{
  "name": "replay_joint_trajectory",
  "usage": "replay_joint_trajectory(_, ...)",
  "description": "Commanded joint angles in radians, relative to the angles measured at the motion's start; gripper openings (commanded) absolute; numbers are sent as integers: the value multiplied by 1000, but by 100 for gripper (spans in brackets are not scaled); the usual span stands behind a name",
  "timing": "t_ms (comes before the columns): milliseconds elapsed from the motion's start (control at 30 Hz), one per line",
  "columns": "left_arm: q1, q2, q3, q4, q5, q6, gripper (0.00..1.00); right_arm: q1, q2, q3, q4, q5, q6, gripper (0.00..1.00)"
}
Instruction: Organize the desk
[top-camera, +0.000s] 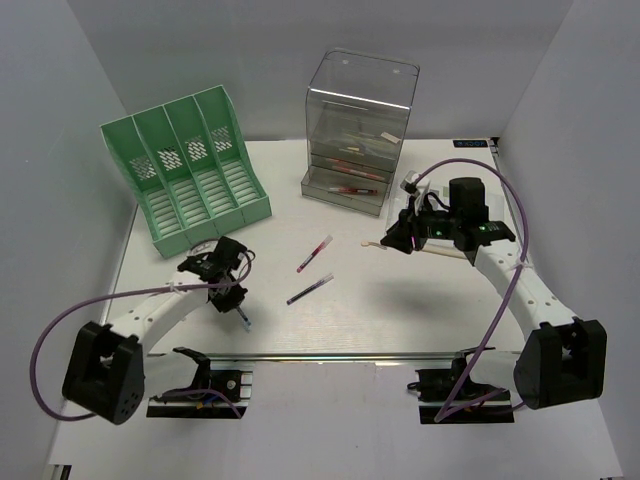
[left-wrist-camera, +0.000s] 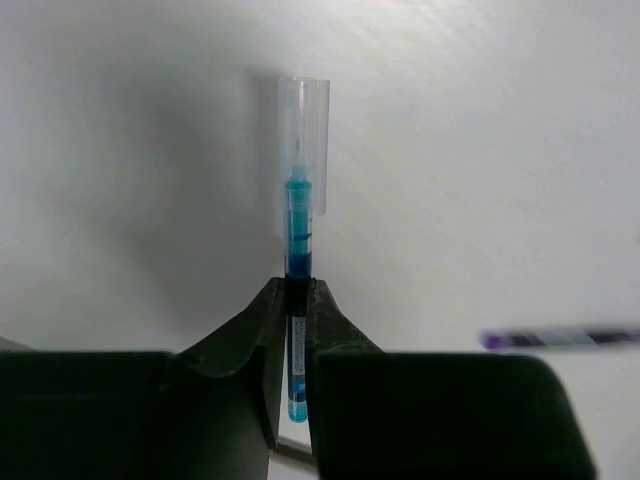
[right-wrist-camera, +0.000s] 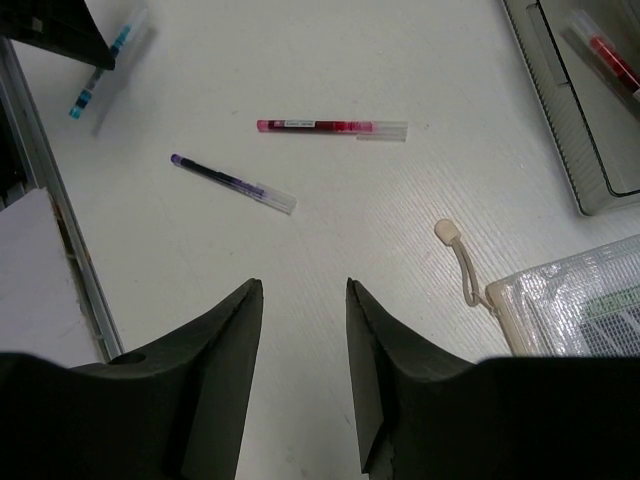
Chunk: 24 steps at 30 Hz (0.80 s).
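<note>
— White counter (top-camera: 400, 310), where?
— Under the green rack (top-camera: 190, 180), filling the booth.
— Grippers?
— Left gripper (left-wrist-camera: 298, 290), before the rack, pinches a blue pen (left-wrist-camera: 298, 215), probably for tidying away; right gripper (right-wrist-camera: 300, 290), far from it, spread, empty.

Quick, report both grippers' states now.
Left gripper: closed on the blue pen.
Right gripper: open, holding nothing.

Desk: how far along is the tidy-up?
Done: a few pens sit in the clear drawer box. In hand: the left gripper has its jaws closed on the blue pen. Left: the red pen, the purple pen and the zip pouch lie on the desk; the right gripper is open, empty.
</note>
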Motion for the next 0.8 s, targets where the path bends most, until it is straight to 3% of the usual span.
replay_joint_trajectory(0, -6, -110, 120, 31, 143, 205, 0, -4, -34, -9, 19, -34, -24, 44)
replay_joint_trajectory(200, -6, -155, 235, 265, 498, 508, 0, -9, -47, -17, 28, -14, -34, 44)
replay_joint_trajectory(300, -15, -95, 275, 524, 671, 657, 0, -12, -60, -25, 44, 9, -41, 44)
replay_joint_trajectory(400, -26, 31, 341, 623, 797, 832, 0, -21, -64, -29, 50, 30, -44, 44)
replay_joint_trajectory(567, -46, 336, 658, 571, 842, 1218, 0, -34, -84, -37, 71, 76, -50, 44)
replay_joint_trajectory(767, -46, 543, 870, 639, 855, 1549, 0, -57, -130, -54, 113, 136, -44, 44)
